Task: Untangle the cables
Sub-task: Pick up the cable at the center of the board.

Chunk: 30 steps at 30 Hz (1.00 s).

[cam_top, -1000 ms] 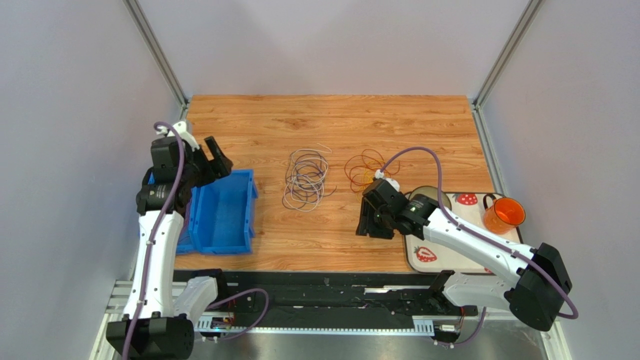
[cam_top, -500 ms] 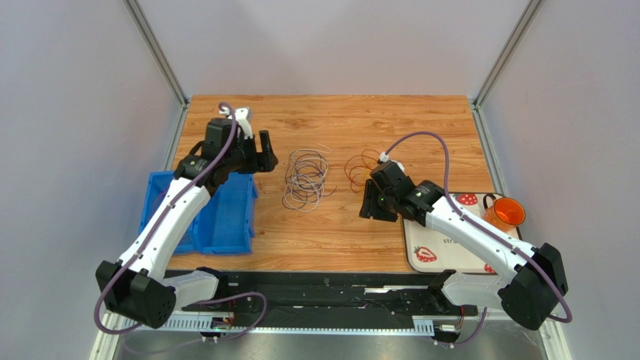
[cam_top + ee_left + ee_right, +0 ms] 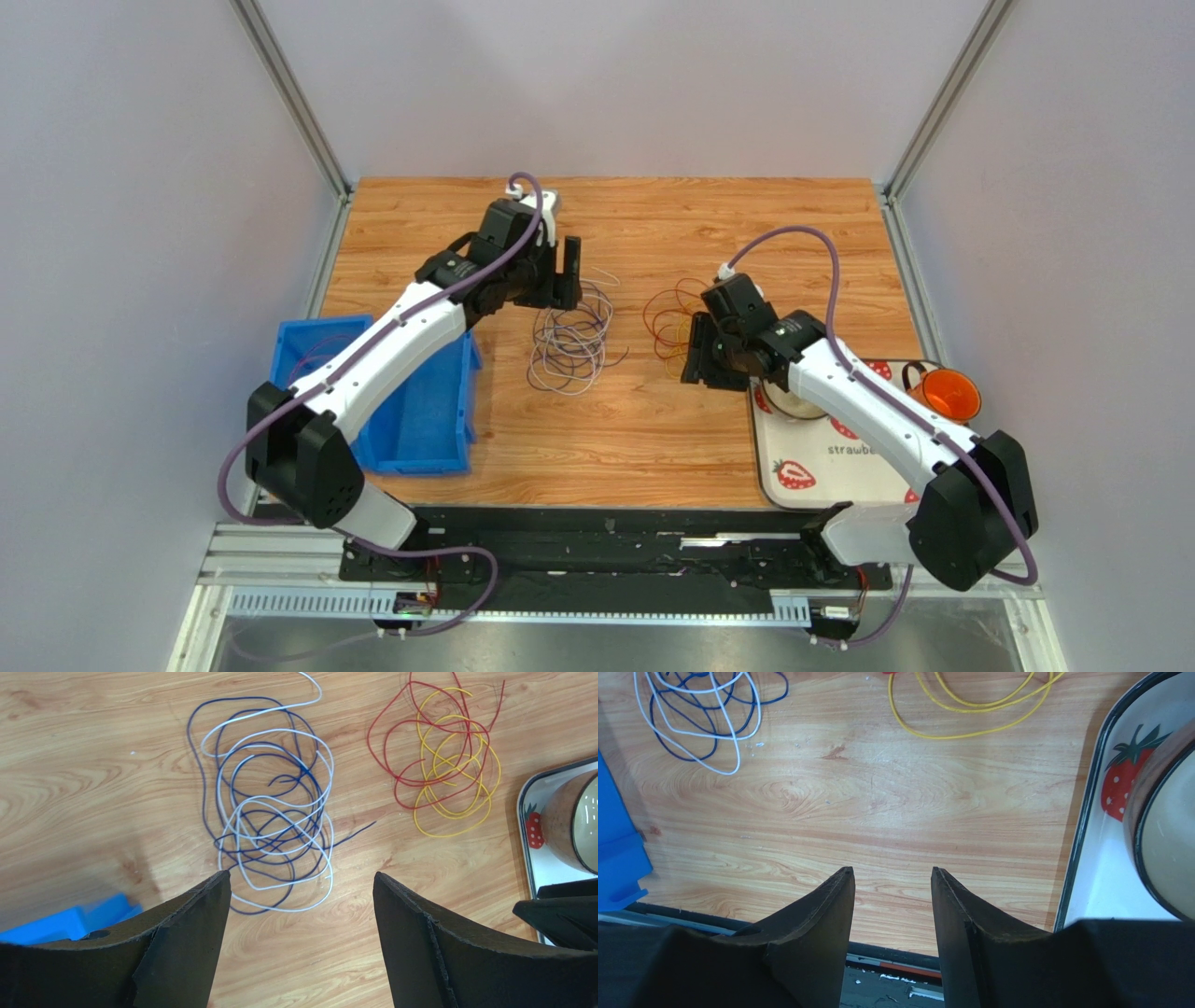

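Our left claw (image 3: 302,876) hangs open over the white-and-blue cables (image 3: 270,833). Our right claw (image 3: 892,871) stands open and empty, yellow cable (image 3: 962,737) ahead.

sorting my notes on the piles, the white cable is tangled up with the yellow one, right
No. The left wrist view shows the white cable tangled up with the dark blue cable; the yellow cable lies in a separate pile with the red cable.
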### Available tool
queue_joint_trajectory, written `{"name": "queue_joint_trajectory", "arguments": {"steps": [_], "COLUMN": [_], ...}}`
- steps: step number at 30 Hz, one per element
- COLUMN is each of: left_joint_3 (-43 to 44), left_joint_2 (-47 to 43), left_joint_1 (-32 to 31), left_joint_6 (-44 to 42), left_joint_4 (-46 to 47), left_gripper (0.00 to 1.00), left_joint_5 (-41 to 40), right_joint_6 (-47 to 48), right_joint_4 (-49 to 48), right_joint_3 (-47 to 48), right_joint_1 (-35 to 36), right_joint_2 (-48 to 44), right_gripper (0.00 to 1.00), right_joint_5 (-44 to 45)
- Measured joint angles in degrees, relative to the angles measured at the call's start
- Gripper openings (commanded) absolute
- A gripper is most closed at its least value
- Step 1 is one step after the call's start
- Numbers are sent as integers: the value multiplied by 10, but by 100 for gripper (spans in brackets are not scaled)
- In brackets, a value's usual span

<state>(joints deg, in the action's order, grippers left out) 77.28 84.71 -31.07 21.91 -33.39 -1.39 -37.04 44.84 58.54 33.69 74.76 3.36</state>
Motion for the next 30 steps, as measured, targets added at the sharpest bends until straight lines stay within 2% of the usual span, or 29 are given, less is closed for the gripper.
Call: {"name": "queue_joint_trajectory", "arguments": {"steps": [9, 17, 21, 30], "left_joint_3": [43, 126, 163, 250], "left_joint_2": [104, 206, 260, 374], "left_joint_1": [-46, -89, -99, -105], "left_joint_6": [-2, -12, -13, -39], "left_joint_4": [13, 22, 25, 28], "left_gripper": [76, 75, 71, 71], "left_joint_5": [-1, 5, 5, 0], "right_joint_6": [7, 10, 12, 21], "right_joint_4": [0, -2, -2, -5], "right_joint_3": [0, -17, -31, -54], "right_joint_1": [-47, -63, -70, -83], "right_joint_2": [6, 5, 1, -29], "right_gripper": [48, 48, 48, 48], "right_joint_5": [-5, -9, -13, -23]}}
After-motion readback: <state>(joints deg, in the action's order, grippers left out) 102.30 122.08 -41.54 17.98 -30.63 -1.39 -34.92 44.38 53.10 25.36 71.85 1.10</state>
